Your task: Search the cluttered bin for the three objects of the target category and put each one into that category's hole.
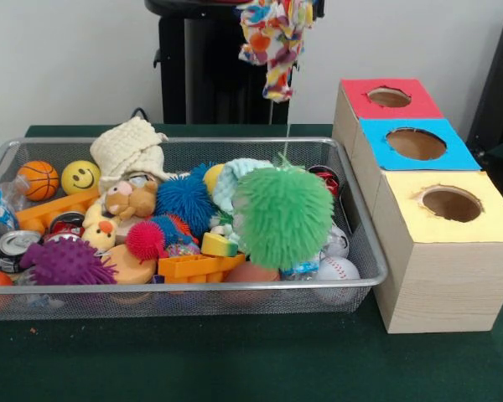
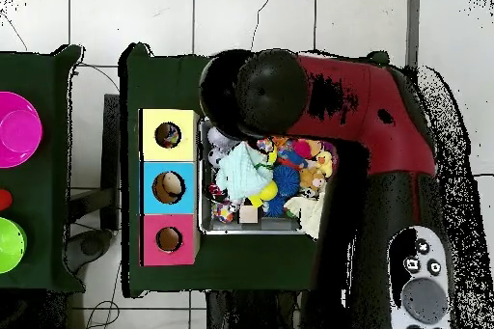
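The small white cloth with multicoloured dots (image 1: 272,42) hangs in the air at the top of the front view, above the bin's far right side. My gripper (image 1: 278,5) is at the top edge, mostly covered by the cloth, and is shut on it. The wire mesh bin (image 1: 184,286) is full of toys. The cream waffle cloth (image 1: 130,146) lies over its far rim on the left. The mint-green waffle cloth (image 1: 235,177) lies in the middle, partly behind a green spiky ball (image 1: 283,216). The yellow-topped hole (image 1: 451,203) is in the nearest box, right of the bin.
Blue-topped (image 1: 415,144) and red-topped (image 1: 389,97) holes sit behind the yellow one. The bin also holds spiky balls, plush animals (image 1: 130,201), a basketball (image 1: 38,179), cans and a baseball (image 1: 338,269). In the overhead view the red arm (image 2: 386,123) covers a small part of the bin (image 2: 205,231).
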You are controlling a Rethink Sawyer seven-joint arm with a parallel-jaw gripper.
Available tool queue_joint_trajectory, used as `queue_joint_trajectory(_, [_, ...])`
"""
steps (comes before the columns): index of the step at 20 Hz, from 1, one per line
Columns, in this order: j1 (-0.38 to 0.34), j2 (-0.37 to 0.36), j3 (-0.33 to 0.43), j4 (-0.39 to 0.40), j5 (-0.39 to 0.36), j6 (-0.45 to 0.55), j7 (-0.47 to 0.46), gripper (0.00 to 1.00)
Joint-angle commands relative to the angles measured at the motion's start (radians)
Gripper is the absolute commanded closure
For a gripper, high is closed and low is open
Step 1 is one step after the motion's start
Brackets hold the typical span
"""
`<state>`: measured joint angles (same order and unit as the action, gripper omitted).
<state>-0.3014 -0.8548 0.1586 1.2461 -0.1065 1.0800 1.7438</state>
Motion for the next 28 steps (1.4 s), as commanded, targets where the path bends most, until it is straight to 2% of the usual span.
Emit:
queue_joint_trajectory(1, [-0.008, 0.060, 0.044, -0.358, -0.061, 0.730, 0.060, 1.00])
queue_joint_trajectory(4, [-0.011, 0.109, 0.077, -0.504, -0.093, 0.867, 0.056, 1.00])
queue_joint_trajectory(7, [-0.012, 0.116, 0.082, -0.530, -0.094, 0.885, 0.056, 1.00])
queue_joint_trajectory(9, [-0.011, 0.096, 0.067, -0.478, -0.081, 0.832, 0.056, 1.00])
queue_joint_trajectory(10, [-0.011, 0.069, 0.053, -0.416, -0.065, 0.780, 0.056, 1.00])
queue_joint_trajectory(12, [-0.013, 0.018, 0.020, -0.241, -0.035, 0.600, 0.050, 1.00])
queue_joint_trajectory(14, [-0.008, -0.021, -0.003, -0.074, -0.036, 0.411, 0.036, 1.00])
queue_joint_trajectory(16, [-0.007, -0.044, -0.015, 0.039, -0.033, 0.257, 0.051, 1.00])
queue_joint_trajectory(19, [-0.016, -0.055, -0.017, 0.150, -0.017, 0.116, 0.055, 1.00])
queue_joint_trajectory(25, [-0.022, -0.056, -0.026, 0.201, 0.000, 0.073, 0.048, 1.00])
queue_joint_trajectory(28, [-0.023, -0.047, -0.028, 0.166, 0.002, 0.131, 0.048, 1.00])
